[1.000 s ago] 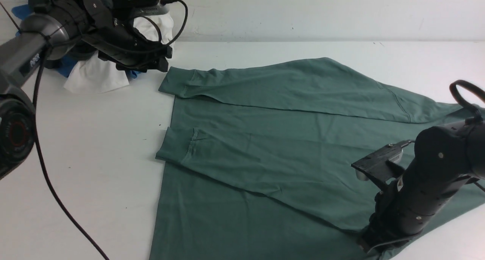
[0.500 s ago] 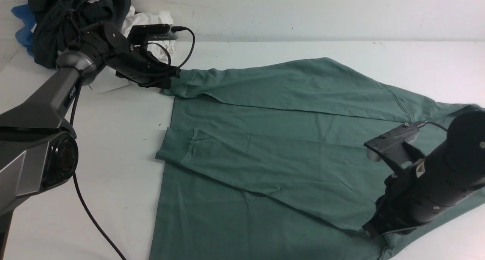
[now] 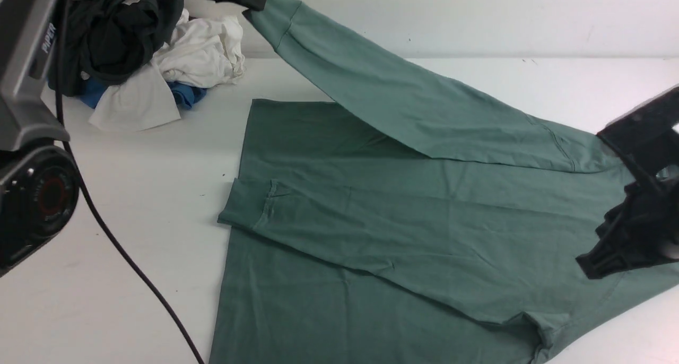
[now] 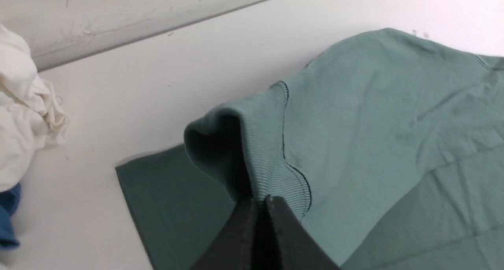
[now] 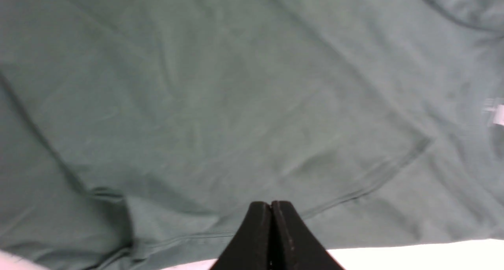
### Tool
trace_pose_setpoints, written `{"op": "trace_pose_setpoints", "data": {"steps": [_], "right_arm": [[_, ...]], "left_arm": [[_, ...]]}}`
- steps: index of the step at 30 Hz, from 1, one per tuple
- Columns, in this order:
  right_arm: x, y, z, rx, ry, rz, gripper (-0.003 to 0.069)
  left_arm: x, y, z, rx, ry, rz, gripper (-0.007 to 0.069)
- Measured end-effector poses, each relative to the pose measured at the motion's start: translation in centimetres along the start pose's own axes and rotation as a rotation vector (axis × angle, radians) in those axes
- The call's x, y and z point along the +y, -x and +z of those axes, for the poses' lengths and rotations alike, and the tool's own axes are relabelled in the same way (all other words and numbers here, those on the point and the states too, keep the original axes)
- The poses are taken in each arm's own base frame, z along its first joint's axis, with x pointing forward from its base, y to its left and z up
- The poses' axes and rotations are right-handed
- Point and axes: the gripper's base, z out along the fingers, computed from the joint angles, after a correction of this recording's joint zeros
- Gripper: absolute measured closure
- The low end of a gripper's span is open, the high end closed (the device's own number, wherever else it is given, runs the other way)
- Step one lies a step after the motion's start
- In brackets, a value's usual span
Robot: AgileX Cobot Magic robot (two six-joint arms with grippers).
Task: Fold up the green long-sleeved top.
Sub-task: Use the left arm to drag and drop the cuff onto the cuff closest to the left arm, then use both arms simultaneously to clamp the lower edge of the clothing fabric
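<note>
The left gripper (image 4: 262, 203) pinches a cuff (image 3: 277, 16) and lifts that sleeve off the top (image 3: 477, 236), spread to the table's (image 3: 159, 221) near edge, apparently tucking sleeves in, which calls for laying it inward while the right gripper (image 5: 271, 207), closed, holds nothing.

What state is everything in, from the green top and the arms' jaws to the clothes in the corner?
Green top: spread out, not yet folded up, one cuff lifted off the table
Left jaws: shut on that raised cuff
Right jaws: shut, empty, above the top
Dark garment: crumpled in the pile
White cloth: crumpled, beside the dark garment
Blue cloth: bunched up, mostly hidden
</note>
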Motion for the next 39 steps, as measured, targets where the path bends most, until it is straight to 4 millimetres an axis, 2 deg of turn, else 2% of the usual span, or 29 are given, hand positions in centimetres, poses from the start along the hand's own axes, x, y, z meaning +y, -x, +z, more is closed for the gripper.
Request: {"op": "trace_pose_setpoints", "data": {"steps": [1,3,5,6,8,9,11,13,16,21,25,27,30,33,35,36,38,39], "right_arm": [[-0.1,0.0,-0.1,-0.002,-0.007,0.004,0.0669],[-0.4,0.0,-0.4,-0.016,-0.036,0.015,0.0669],[-0.4,-0.1,-0.4,-0.022,-0.044,0.021,0.0669],[-0.4,0.0,-0.4,-0.024,-0.044,0.021,0.0669],[-0.4,0.1,-0.3,-0.053,-0.04,0.02,0.0669],[-0.4,0.1,-0.3,-0.056,-0.04,0.021,0.0669],[-0.3,0.5,-0.2,-0.089,-0.035,0.019,0.0669],[-0.2,0.8,-0.2,-0.117,-0.026,0.022,0.0669],[-0.1,1.0,0.1,-0.132,-0.014,0.029,0.0669],[0.1,1.0,0.6,-0.118,-0.005,0.032,0.0669],[0.2,0.9,0.9,-0.1,0.0,0.034,0.0669],[0.2,0.9,0.9,-0.097,0.0,0.035,0.0669],[0.2,0.9,1.0,-0.095,0.002,0.037,0.0669],[0.3,0.9,1.0,-0.091,0.007,0.04,0.0669],[0.4,0.9,1.0,-0.089,0.022,0.031,0.0669],[0.5,0.9,1.0,-0.088,0.026,0.03,0.0669],[0.8,0.8,1.0,-0.085,0.067,0.022,0.0669],[1.0,0.8,0.9,-0.085,0.088,0.012,0.0669]], "left_arm": [[-0.1,-0.1,-0.1,0.007,0.005,0.002,0.0629],[-1.5,-1.9,-0.7,0.115,0.013,-0.003,0.0629],[-1.8,-6.3,0.3,0.302,0.008,-0.039,0.0629],[-2.0,-6.6,0.1,0.311,0.006,-0.04,0.0629],[-1.6,-13.0,2.2,0.521,0.003,-0.088,0.0629],[-1.5,-13.5,2.4,0.535,0.004,-0.092,0.0629],[-1.0,-18.1,4.5,0.6,0.033,-0.127,0.0629],[-0.7,-20.3,5.5,0.602,0.055,-0.155,0.0629],[-0.5,-21.3,6.1,0.583,0.071,-0.164,0.0629],[-0.5,-20.9,6.0,0.558,0.079,-0.157,0.061],[-1.1,-20.0,5.6,0.579,0.049,-0.113,0.0508],[-1.8,-19.7,5.2,0.608,0.023,-0.086,0.0431],[-3.3,-19.8,4.1,0.678,-0.006,-0.056,0.0346],[-4.8,-20.1,2.9,0.74,0.007,-0.028,0.0323],[-7.0,-21.4,2.1,0.786,0.026,0.06,0.0316],[-7.2,-21.5,2.1,0.789,0.027,0.069,0.0316],[-10.4,-24.4,1.9,0.858,0.006,0.216,0.0318],[-11.1,-25.4,2.0,0.88,-0.008,0.276,0.0318]]}}
